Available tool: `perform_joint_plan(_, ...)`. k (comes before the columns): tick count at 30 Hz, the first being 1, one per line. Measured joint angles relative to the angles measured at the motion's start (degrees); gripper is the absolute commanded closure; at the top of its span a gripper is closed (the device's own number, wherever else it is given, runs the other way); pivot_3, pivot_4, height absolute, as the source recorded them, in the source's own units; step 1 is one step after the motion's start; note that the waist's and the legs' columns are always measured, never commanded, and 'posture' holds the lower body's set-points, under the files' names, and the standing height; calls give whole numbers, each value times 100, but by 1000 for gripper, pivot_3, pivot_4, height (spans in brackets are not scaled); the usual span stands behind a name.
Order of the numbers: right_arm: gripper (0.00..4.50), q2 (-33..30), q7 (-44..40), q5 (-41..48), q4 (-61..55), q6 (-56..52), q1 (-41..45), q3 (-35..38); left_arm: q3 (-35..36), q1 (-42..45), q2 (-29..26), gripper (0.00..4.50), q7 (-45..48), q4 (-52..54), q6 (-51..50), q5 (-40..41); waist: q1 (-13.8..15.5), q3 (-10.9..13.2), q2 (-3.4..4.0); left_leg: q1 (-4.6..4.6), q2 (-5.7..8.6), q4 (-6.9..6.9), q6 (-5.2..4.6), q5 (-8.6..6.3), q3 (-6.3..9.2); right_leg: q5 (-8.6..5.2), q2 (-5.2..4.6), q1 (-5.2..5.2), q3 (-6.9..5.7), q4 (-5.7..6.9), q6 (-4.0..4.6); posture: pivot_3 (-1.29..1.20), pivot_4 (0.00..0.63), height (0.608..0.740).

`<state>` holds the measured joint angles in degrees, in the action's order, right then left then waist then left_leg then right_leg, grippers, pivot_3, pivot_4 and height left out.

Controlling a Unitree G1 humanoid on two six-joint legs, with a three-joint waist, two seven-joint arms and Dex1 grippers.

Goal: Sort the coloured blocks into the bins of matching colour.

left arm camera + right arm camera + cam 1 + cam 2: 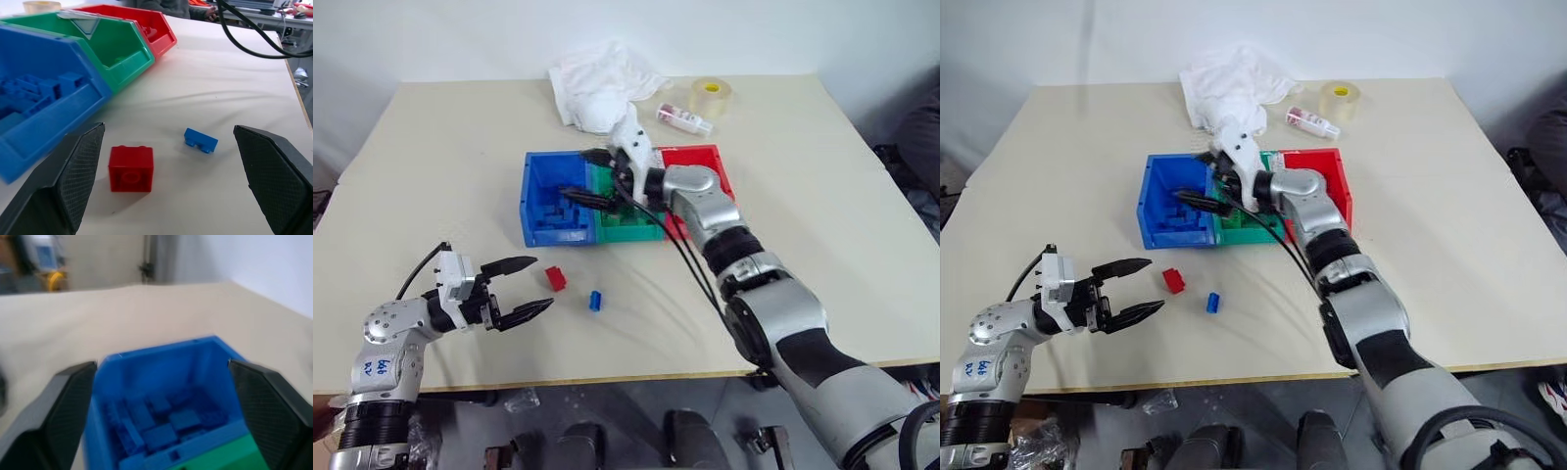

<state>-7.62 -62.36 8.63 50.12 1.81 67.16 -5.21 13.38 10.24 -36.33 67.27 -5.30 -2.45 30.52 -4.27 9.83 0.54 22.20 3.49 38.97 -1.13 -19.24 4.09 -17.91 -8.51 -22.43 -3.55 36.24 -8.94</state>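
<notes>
Two loose bricks left on the cream table (822,215), in front of the bins: a red studded brick (555,278) and, just beside it toward the right arm, a smaller blue brick (595,300) lying tilted on its side. Both well apart from the bin row.

Likely very light, rigid, smooth plastic; no fragility to worry about, but slick faces and small size, so apt to skid or pop out of a skewed pinch. Best taken across two flat opposite side walls, pads square to them, not over the studs. Red brick sits flat and squarish, an easy target; blue one thinner and tipped, probably needing a lower, more careful pinch.

Left gripper (527,287) level just beside the red brick, fingers (78,171) spread wide, nothing between them; in the left wrist view both bricks framed between the pads.

Right gripper (590,176) reaching across the green bin (628,230) to hang over the blue bin (540,196), fingers (68,401) wide apart and empty.

Blue bin holds a jumble of blue bricks. Green bin's contents mostly hidden by the arm. Red bin (710,162) holds something red at the far end, too small to tell.
</notes>
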Motion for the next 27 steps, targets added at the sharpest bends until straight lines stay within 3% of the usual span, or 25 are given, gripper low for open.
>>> perform_joint_plan(4,37,-844,-827,323,-1730,-685,-1241,-80,-25,76,-3,0,55,-45,3,-2,77,0,0,5,4,5,-1,-1,-4,0,-3,-3,4,-3,0,0,150,740)
perform_joint_plan(8,37,-2237,-1603,918,-3836,-1662,-2596,-41,-75,104,2,0,121,-127,5,-5,175,0,0,11,-1,5,-1,0,-14,0,-2,-1,0,-24,0,0,150,740)
perform_joint_plan(14,37,-3786,-2084,1350,-5185,-2228,-4095,370,-57,67,-9,0,190,-230,14,-6,281,0,-1,8,-12,14,-2,0,-54,0,-2,2,7,-37,0,0,150,740)
perform_joint_plan(21,37,-4121,-2036,1602,-5387,-2327,-4463,722,-38,-78,-11,0,189,-189,10,-6,278,1,-1,4,-17,13,-2,0,-66,0,-2,0,16,-38,0,0,150,740)
perform_joint_plan(27,37,-4002,-1999,1668,-5314,-2314,-4117,613,261,-1110,-301,0,-209,753,-203,-27,277,3,-5,5,-21,5,-2,-1,-67,-1,-2,-1,25,-51,0,0,150,740)
